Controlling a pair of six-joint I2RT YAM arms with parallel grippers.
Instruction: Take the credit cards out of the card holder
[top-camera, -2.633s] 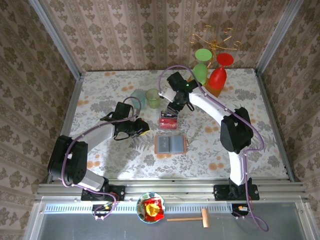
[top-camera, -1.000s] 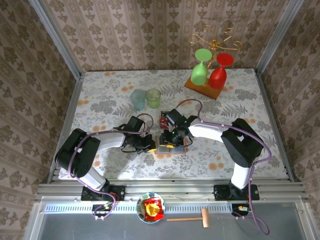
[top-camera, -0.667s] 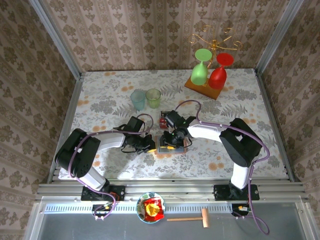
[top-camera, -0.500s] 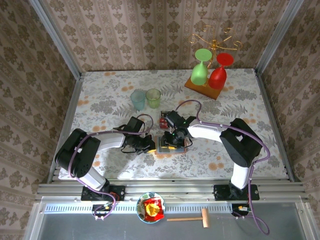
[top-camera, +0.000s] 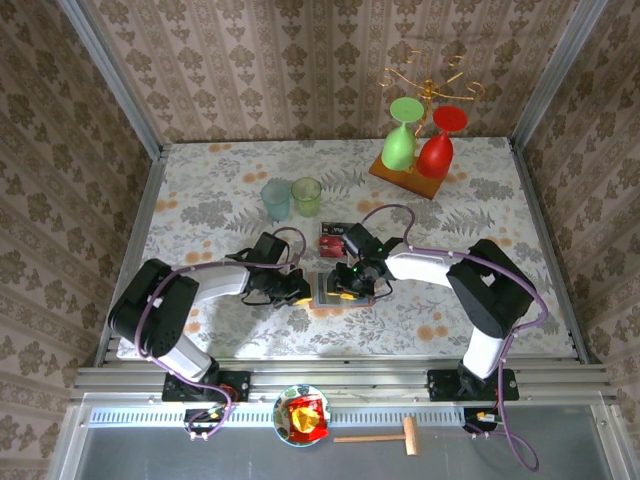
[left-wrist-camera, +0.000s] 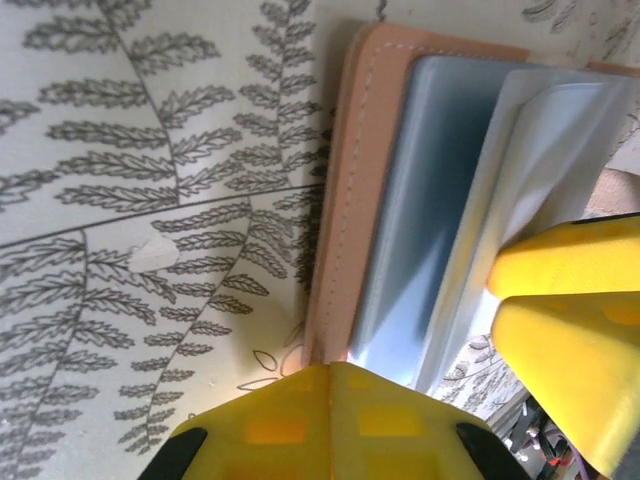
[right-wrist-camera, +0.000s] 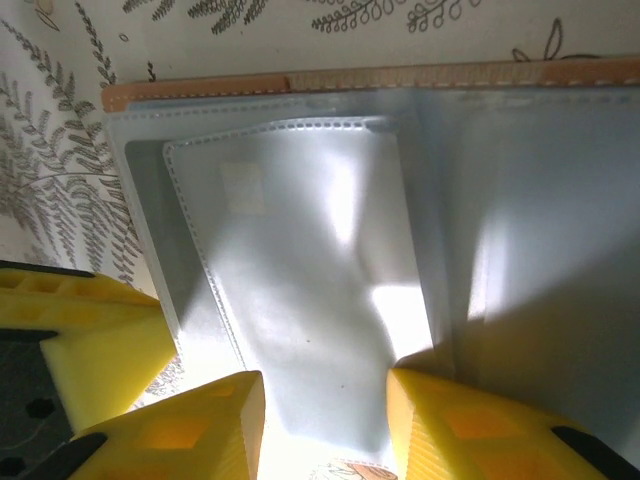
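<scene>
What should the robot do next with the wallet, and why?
Probably close the right gripper on the clear sleeve between its fingers and lift it to look for hidden cards. The card holder lies open, the left gripper is at its edge, and the visible pockets look empty.

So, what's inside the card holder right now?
Bare grey-blue sleeves inside the card holder, no card visible in them. The right claw hides the sleeves' near edge.

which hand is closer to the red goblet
Right. The right hand is over the card holder, on the side toward the red goblet; the left hand is at the holder's left edge, farther off.
</scene>
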